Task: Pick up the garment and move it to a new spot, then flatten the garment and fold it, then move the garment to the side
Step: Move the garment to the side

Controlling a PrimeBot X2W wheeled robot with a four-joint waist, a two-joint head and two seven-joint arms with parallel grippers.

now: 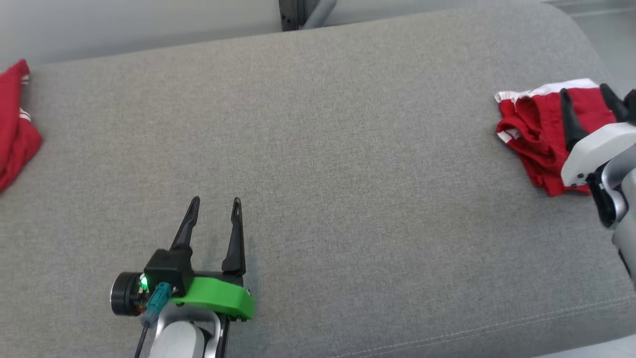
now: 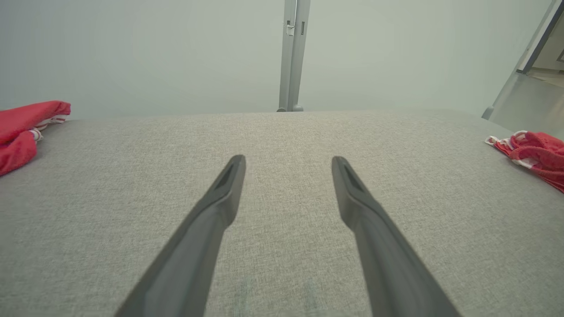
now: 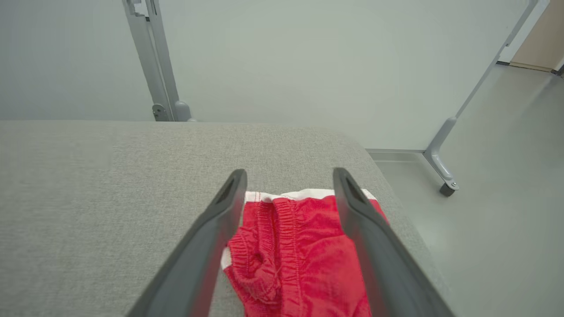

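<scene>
- Left tool (image 1: 216, 200): by the near edge of the grey cushion (image 1: 348, 149), left of centre. Fingers spread and pointing toward the far edge, with nothing between them. Left wrist view confirms this: left tool (image 2: 287, 159) has bare grey fabric under and between the fingers.
- Right tool (image 1: 584, 90): at the right edge of the cushion, nearer the far edge than the near edge. Fingers spread, no cloth pinched.
- Red garment (image 1: 534, 129): lies crumpled on the cushion against the right edge, white waistband toward the far side. The right tool's fingers overlap its right part in the head view.
- Right wrist view: right tool (image 3: 289, 171) straddles the garment (image 3: 299, 246), one finger over each side and the gathered elastic band between them. Cannot tell whether the fingertips touch the cloth.
- Left wrist view: the same garment (image 2: 535, 152) sits well apart from the left tool.
- Second red garment (image 1: 15, 124): bunched at the left edge, white trim showing, cut off by the frame.
- Beyond the far edge: grey partition post (image 2: 293, 53) and pale wall.
</scene>
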